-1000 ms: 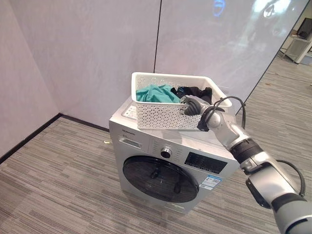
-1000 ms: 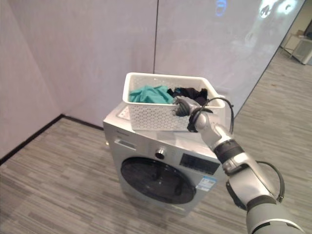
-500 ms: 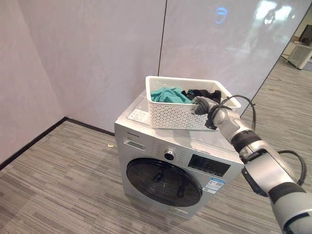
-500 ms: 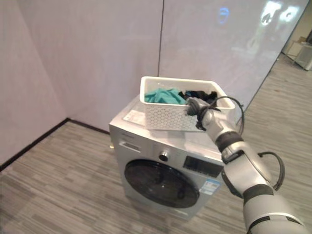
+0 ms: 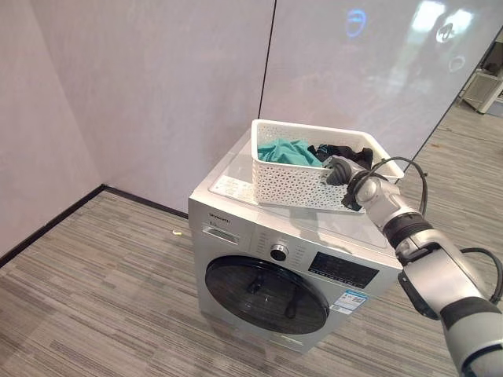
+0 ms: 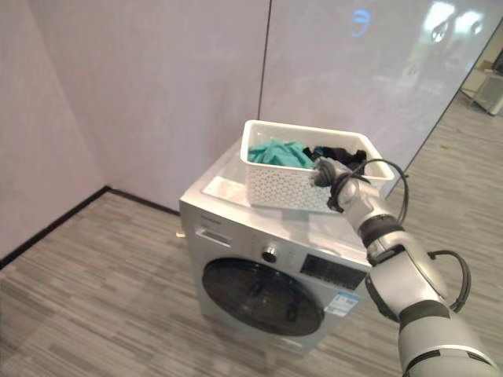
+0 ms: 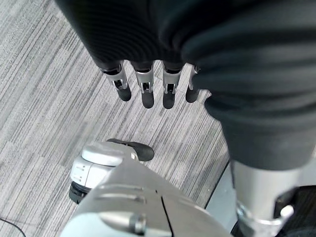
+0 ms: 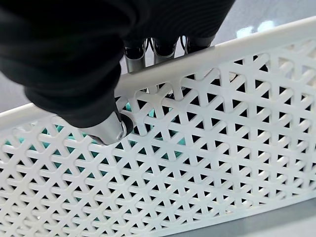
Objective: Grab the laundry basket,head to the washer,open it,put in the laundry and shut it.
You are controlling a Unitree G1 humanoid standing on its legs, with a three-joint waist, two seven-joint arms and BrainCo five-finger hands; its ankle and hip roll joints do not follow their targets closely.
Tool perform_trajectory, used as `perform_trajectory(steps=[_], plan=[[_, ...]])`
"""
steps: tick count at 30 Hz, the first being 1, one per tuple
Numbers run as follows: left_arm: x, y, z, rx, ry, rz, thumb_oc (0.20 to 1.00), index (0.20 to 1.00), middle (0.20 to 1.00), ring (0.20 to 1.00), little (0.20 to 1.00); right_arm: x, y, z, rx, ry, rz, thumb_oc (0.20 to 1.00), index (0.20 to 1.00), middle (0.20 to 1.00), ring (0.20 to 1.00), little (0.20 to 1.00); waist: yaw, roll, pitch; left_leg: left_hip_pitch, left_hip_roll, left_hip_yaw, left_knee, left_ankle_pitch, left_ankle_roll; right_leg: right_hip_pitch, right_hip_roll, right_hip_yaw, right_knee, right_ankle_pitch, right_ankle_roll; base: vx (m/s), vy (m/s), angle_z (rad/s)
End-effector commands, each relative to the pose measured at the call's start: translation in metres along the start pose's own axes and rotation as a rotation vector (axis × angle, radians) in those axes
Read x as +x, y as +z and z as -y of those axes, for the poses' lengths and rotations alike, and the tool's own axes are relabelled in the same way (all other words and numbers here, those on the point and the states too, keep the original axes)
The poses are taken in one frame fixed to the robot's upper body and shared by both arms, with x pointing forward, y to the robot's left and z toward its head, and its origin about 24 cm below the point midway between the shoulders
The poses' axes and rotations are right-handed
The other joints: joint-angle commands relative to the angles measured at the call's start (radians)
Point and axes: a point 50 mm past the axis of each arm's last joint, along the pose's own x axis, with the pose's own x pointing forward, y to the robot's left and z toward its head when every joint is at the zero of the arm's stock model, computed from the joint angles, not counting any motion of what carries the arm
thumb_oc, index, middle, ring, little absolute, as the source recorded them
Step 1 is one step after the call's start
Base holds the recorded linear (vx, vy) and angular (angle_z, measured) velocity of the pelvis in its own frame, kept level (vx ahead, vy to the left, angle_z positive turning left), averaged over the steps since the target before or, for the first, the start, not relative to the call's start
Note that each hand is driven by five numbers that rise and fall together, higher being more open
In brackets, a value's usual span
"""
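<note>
right robot hand [image 5: 339, 170] pinching basket [image 5: 292, 182] rim atop washer [image 5: 267, 259] | left robot hand [image 7: 148, 86] hanging, fingers straight

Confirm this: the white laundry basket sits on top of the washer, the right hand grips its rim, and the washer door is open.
Not quite: the washer door is shut, as the left eye view shows. The rest holds: the white laundry basket sits on top of the washer, and the right hand grips its rim.
</note>
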Motion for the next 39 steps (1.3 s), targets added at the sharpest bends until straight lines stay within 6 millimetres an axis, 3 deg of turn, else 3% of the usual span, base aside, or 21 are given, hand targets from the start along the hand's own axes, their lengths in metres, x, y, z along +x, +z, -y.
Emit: perform_trajectory(steps=[1,4,6,10,15,19,23,37,39], plan=[[0.001,0.007,0.001,-0.015,0.014,-0.016,1.0,1.0,1.0,1.0,1.0,-0.009,-0.04,-0.057,0.098,0.219,-0.196,0.2,0.2,0.2,0.2,0.2,-0.005,0.015,0.064,-0.034,-0.021,-0.022,0.006,0.003,0.042,0.017,-0.033,-0.001,0.0,0.034,0.049,0.02,0.038,-0.15],[0.002,0.014,0.006,-0.003,0.004,0.007,1.0,1.0,1.0,1.0,1.0,-0.001,-0.001,-0.05,0.132,0.192,-0.069,0.2,0.2,0.2,0.2,0.2,-0.016,0.014,0.067,-0.018,-0.024,-0.004,0.006,-0.005,0.05,0.014,-0.033,0.014,0.004,0.042,0.058,0.0,0.045,-0.25],[0.002,0.015,0.006,-0.002,0.003,0.012,1.0,1.0,1.0,1.0,1.0,0.0,0.006,-0.046,0.128,0.183,-0.046,0.2,0.2,0.2,0.2,0.2,-0.015,0.012,0.07,-0.017,-0.024,0.001,0.006,-0.006,0.052,0.011,-0.032,0.019,0.006,0.045,0.061,-0.03,0.028,-0.15],[0.002,0.023,0.008,0.01,0.007,0.041,1.0,1.0,1.0,1.0,1.0,0.005,0.042,-0.024,0.138,0.125,0.066,0.2,0.2,0.2,0.2,0.2,-0.019,-0.003,0.092,-0.012,-0.025,0.031,0.006,-0.014,0.06,-0.011,-0.032,0.042,0.013,0.077,0.084,-0.07,0.045,-0.29],[0.001,0.017,-0.001,0.012,0.035,0.02,1.0,1.0,1.0,1.0,1.0,0.005,0.08,-0.001,0.151,0.056,0.186,0.2,0.2,0.2,0.2,0.2,-0.02,-0.015,0.1,0.004,-0.03,0.066,0.006,-0.025,0.07,-0.02,-0.036,0.063,0.019,0.095,0.098,-0.04,0.053,-0.28],[0.0,0.012,-0.007,0.012,0.054,-0.002,1.0,1.0,1.0,1.0,1.0,0.005,0.097,0.005,0.189,0.032,0.234,0.2,0.2,0.2,0.2,0.2,-0.015,-0.017,0.092,0.014,-0.035,0.078,0.006,-0.033,0.074,-0.021,-0.041,0.068,0.014,0.103,0.102,0.0,0.044,-0.23],[0.0,0.012,-0.012,0.01,0.067,-0.009,1.0,1.0,1.0,1.0,1.0,0.006,0.128,0.004,0.273,0.033,0.297,0.2,0.2,0.2,0.2,0.2,-0.001,-0.027,0.084,0.018,-0.04,0.081,0.006,-0.037,0.077,-0.022,-0.047,0.064,0.009,0.111,0.104,0.0,0.024,-0.09],[-0.001,0.005,-0.013,-0.016,0.081,-0.039,1.0,1.0,1.0,1.0,1.0,0.0,0.149,-0.01,0.302,0.071,0.374,0.2,0.2,0.2,0.2,0.2,0.012,-0.035,0.075,0.014,-0.043,0.06,0.006,-0.036,0.073,-0.011,-0.058,0.024,0.008,0.098,0.094,0.01,0.001,0.06],[-0.001,0.004,-0.013,-0.017,0.081,-0.04,1.0,1.0,1.0,1.0,1.0,-0.002,0.147,-0.01,0.295,0.061,0.378,0.925,0.925,0.925,0.925,0.925,0.008,-0.033,0.075,0.015,-0.042,0.059,0.006,-0.037,0.071,-0.009,-0.058,0.024,0.009,0.095,0.094,0.0,0.0,0.0]])
